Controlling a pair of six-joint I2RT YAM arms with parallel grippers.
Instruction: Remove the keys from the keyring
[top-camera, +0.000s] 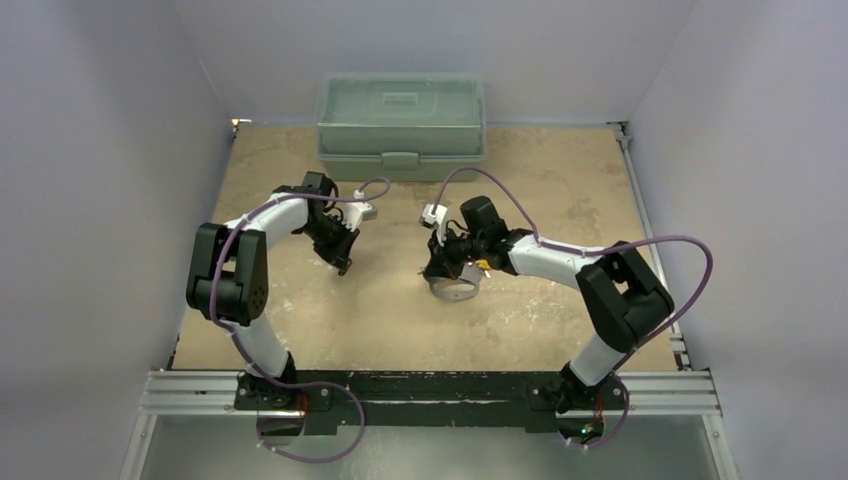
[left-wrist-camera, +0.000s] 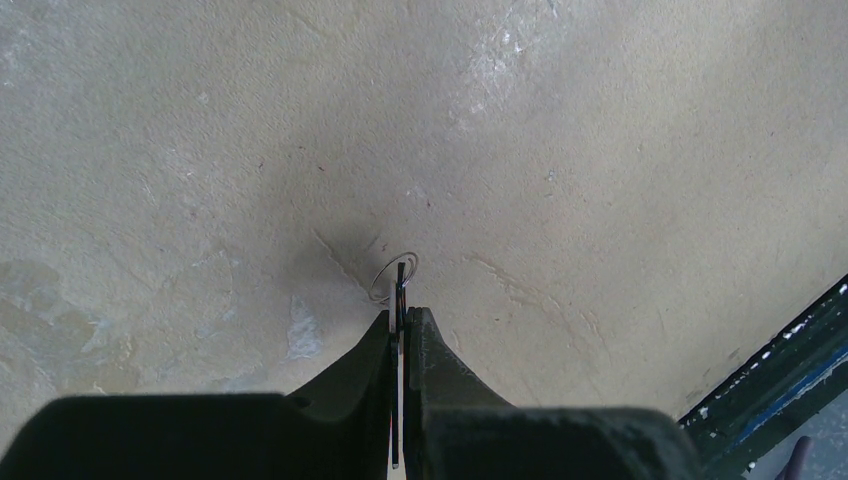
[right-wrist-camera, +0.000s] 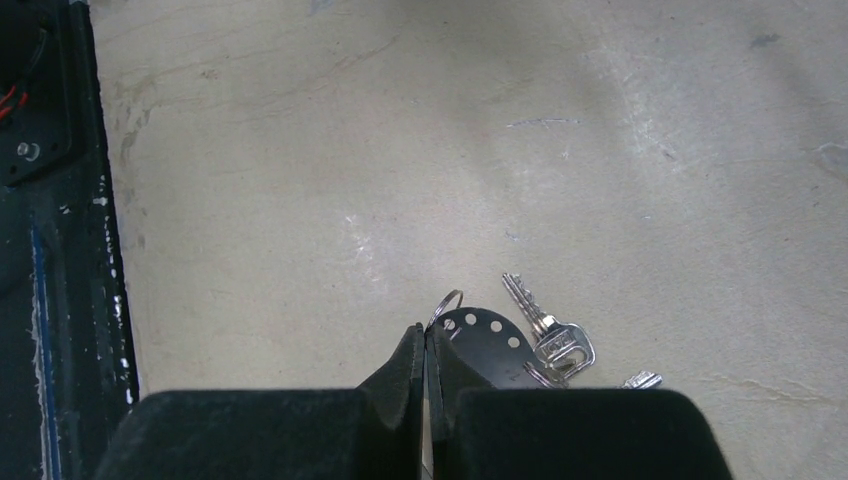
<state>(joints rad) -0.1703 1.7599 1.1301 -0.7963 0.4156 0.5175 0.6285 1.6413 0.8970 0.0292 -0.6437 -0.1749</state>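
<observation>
left gripper (left-wrist-camera: 400, 318) pinches a flat sliver (left-wrist-camera: 401, 285), right gripper (right-wrist-camera: 424, 335) pressed together; keys (right-wrist-camera: 548, 335) at its 4 o'clock: probably light, slippery, grab heads.

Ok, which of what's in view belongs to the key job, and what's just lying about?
Job: keys bunched beside the shut right tool; grey keyring; thin ringed piece pinched in the left tool.
Lying about: green lidded box at the table's far edge.

Scuffed beige tabletop (top-camera: 400, 320), pale green lidded box (top-camera: 401, 125) resting at its far edge
</observation>
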